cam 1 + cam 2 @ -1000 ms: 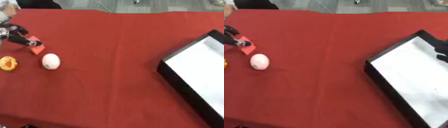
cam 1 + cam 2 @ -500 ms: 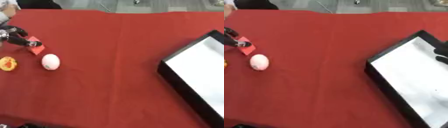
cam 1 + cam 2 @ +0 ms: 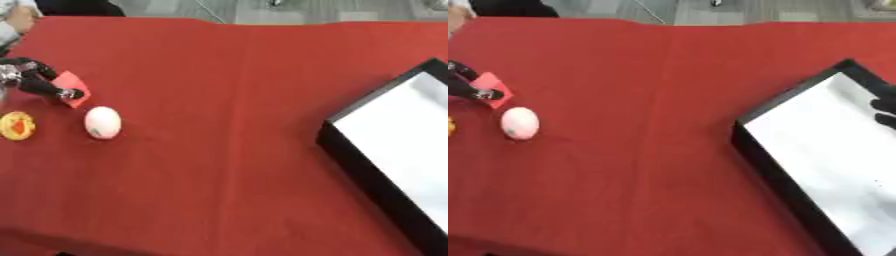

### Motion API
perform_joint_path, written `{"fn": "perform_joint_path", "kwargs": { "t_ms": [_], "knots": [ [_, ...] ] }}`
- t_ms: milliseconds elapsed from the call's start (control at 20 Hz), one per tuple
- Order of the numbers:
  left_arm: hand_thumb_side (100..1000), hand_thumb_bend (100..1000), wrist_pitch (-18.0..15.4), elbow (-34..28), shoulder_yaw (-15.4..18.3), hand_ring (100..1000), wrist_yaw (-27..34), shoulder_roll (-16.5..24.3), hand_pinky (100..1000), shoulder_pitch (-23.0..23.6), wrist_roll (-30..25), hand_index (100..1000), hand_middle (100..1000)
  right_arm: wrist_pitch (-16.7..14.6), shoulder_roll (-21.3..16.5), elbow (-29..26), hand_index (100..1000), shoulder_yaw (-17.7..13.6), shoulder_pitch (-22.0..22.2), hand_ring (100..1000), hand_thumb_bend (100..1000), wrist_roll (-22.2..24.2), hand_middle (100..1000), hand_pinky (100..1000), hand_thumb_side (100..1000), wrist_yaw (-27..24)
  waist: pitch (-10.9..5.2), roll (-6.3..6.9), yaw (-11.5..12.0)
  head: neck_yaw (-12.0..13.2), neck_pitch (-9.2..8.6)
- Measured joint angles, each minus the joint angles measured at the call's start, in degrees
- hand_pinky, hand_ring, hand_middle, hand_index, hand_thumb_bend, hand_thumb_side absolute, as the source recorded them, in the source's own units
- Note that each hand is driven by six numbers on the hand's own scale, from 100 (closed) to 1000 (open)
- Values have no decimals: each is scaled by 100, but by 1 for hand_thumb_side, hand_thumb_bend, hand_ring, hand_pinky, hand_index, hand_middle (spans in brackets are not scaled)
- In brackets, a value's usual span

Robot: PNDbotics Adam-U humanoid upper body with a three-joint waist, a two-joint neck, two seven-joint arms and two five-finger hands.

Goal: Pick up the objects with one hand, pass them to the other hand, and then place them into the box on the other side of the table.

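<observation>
My left hand (image 3: pixel 35 82) reaches in at the far left, its dark fingers curled over a small flat red piece (image 3: pixel 75 90) lying on the red cloth. Just below it lies a white egg-shaped object (image 3: pixel 102 122), and left of that a round yellow object with a red mark (image 3: pixel 17 125). The black-walled box with a white floor (image 3: pixel 350 150) stands at the right. Only dark fingertips of my right hand (image 3: pixel 884 112) show at the right edge over the box, in the right eye view.
A red cloth (image 3: pixel 219 150) covers the whole table. A person's sleeve and hand (image 3: pixel 16 15) show at the far left corner. Grey floor lies beyond the far edge.
The left hand's fingers have shifted slightly on the red piece. The egg, the yellow object and the box lie where they were.
</observation>
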Motion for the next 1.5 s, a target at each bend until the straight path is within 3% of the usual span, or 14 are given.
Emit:
{"fn": "perform_joint_path", "kwargs": {
  "t_ms": [800, 1100, 1300, 1500],
  "knots": [
    [307, 253, 96, 33, 14, 897, 25, 0, 1000, 3, 43, 673, 814, 10, 34, 2, 1000, 0, 2, 1000, 100, 16, 1000, 1000, 538, 63, 15, 0, -11, 46, 1],
    [256, 100, 133, 2, 24, 875, 89, 0, 1000, -6, -12, 616, 782, 17, 48, 2, 1000, -2, 31, 1000, 100, 22, 1000, 1000, 534, 62, 15, 0, 0, 43, 25],
    [241, 100, 122, -347, 47, 866, 473, 6, 1000, -5, -38, 610, 764, 18, 48, 3, 1000, -2, 38, 1000, 100, 23, 1000, 1000, 529, 24, 15, 0, 30, 31, 60],
    [220, 100, 39, -1153, -24, 858, 891, 105, 1000, 62, 51, 616, 747, 15, 45, 3, 1000, -2, 62, 1000, 100, 20, 1000, 1000, 524, -64, 8, 0, 42, 9, 103]
  ]
}}
